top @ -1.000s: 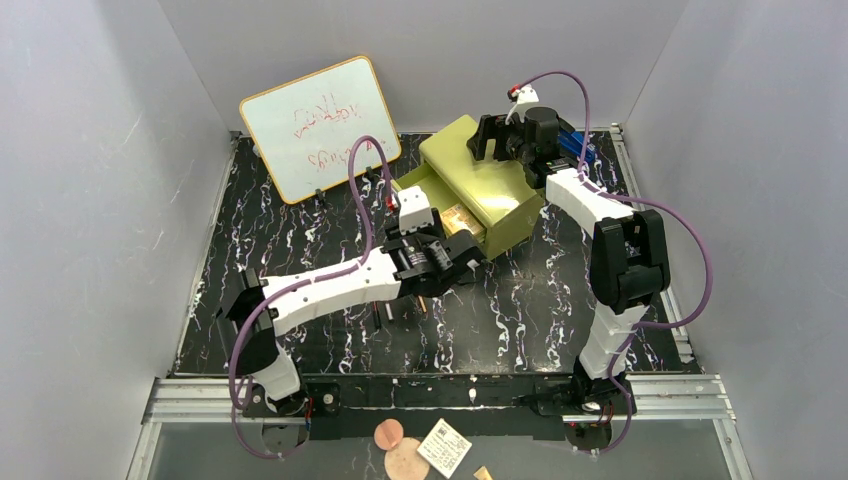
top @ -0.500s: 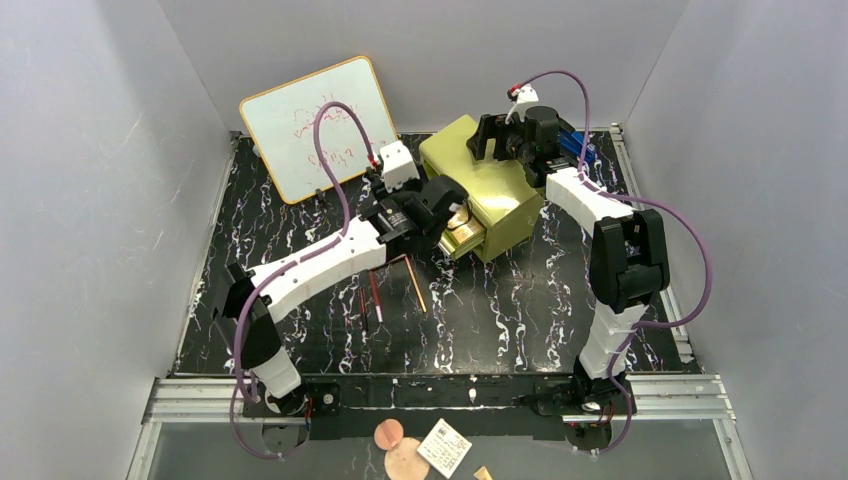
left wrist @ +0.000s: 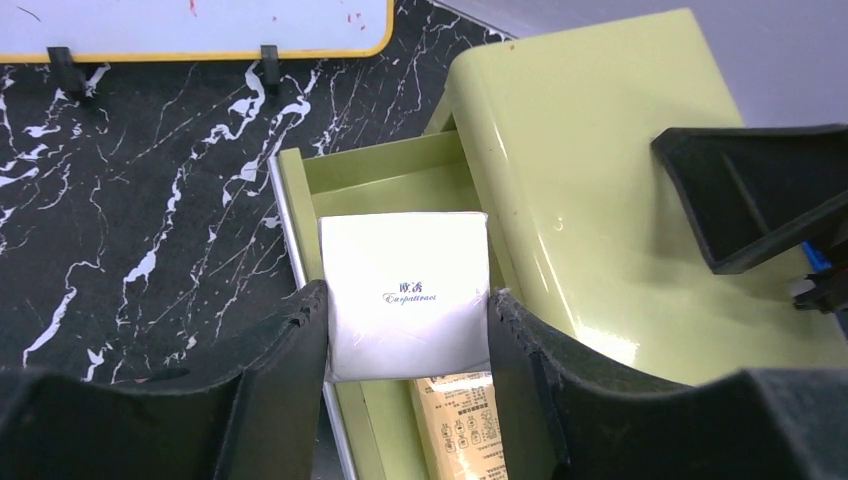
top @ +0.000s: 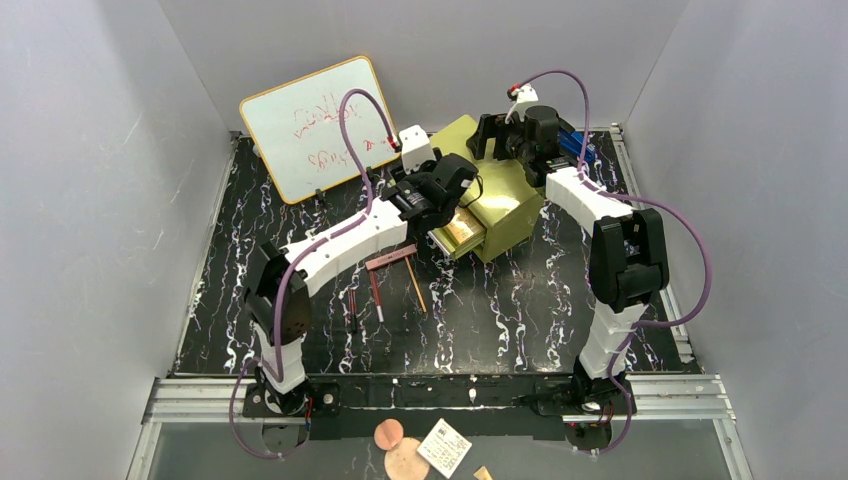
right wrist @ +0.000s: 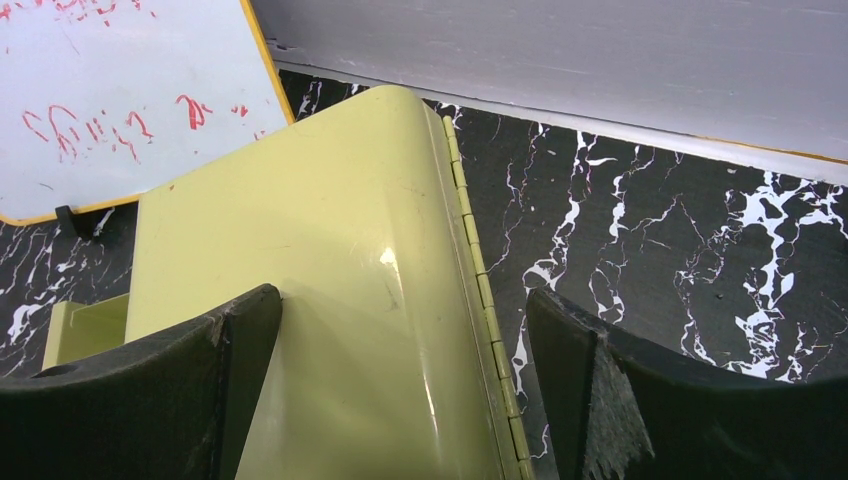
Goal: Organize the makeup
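While half-open, left end effector tight on box

Even, bright, diffuse light falls from above, and shadows on the marble-patterned table are soft and faint. The glossy drawer chest carries small white glints in both wrist views. The white box is nearly blown out, yet its print reads sharply. The close black fingers look soft-edged and underexposed.

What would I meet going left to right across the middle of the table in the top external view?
Slim black pencil → slim dark-red pencil → slim tan pencil → olive-yellow drawer chest.
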